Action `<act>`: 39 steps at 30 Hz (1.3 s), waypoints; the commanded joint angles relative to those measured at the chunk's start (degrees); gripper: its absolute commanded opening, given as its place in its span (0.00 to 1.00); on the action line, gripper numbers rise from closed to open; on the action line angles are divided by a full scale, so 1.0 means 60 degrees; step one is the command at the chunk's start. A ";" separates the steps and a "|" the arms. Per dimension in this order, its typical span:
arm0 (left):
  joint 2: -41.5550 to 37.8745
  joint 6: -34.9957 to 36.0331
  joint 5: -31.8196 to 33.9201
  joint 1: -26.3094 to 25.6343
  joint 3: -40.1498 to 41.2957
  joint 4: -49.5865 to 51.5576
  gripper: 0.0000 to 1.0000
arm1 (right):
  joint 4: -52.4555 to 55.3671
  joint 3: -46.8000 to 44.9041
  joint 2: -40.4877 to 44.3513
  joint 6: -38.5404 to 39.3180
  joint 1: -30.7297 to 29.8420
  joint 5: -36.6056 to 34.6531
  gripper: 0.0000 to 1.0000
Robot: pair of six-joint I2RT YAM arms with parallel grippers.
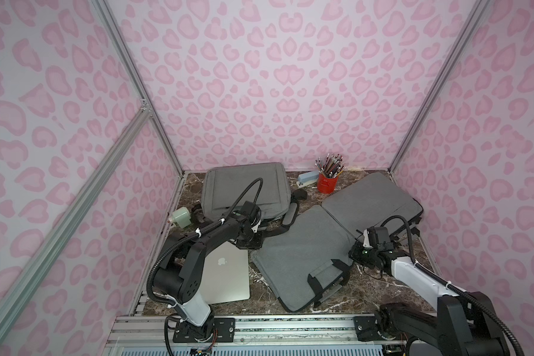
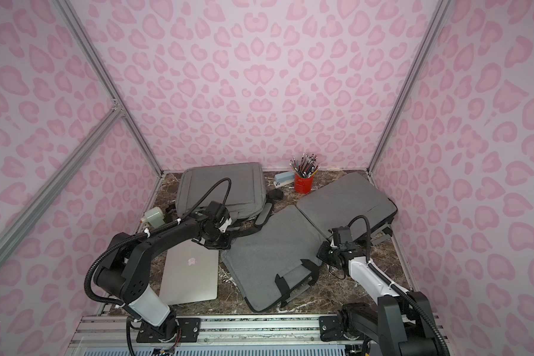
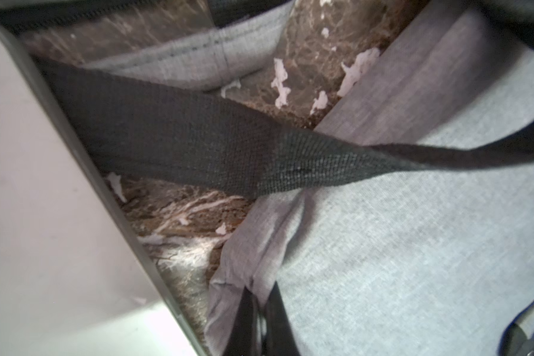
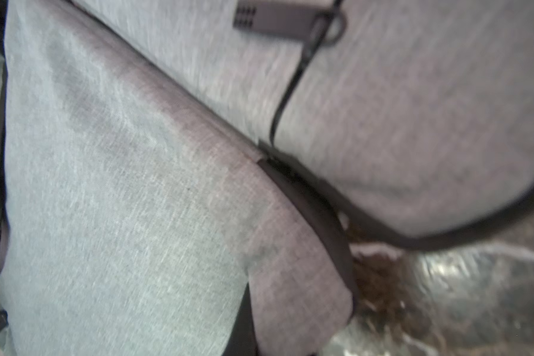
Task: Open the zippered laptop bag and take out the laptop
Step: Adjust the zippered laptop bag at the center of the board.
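Laptop (image 1: 225,277) out, left of opened bag (image 1: 302,259); left gripper (image 3: 259,294) pinched on bag corner, probably steadying it; right gripper (image 1: 355,253) closed at bag edge, hold unclear.

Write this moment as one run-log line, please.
laptop bag: unzipped, lying open | laptop: out, flat beside bag | left gripper: shut, at bag corner | right gripper: shut, at bag edge

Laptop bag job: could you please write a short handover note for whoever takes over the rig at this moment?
Left gripper: shut at the edge of the bag; grip on fabric unclear.
Right gripper: shut beside the bag's fold.
Bag: unzipped, spread flat on the table.
Laptop: closed, on the table beside the bag.
Done: bag opened, laptop out. Left: probably folding the bag shut, then pulling the arms back.
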State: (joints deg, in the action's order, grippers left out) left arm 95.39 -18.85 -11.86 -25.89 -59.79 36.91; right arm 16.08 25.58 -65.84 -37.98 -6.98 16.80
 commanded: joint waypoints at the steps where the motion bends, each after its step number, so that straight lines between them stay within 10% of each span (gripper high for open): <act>1: -0.0348 0.0007 -0.0203 -0.0036 -0.0156 0.0296 0.02 | 0.1274 0.0028 0.0349 -0.0008 -0.0107 0.0687 0.00; 18: -0.1833 0.0577 0.0706 -0.0015 -0.2134 0.2355 0.02 | 0.2149 0.1703 0.2936 -0.0919 -0.0791 0.1325 0.00; 39: 0.3144 0.1602 0.0999 0.2005 -0.8081 0.3214 0.02 | -0.1440 0.3544 -0.0523 -0.2722 -0.3985 0.0707 0.00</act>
State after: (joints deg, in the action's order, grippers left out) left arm 112.46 -8.47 -0.95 -13.93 -105.62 58.74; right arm 19.99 46.39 -67.61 -53.45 -29.45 14.94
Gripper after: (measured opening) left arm 0.084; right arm 0.087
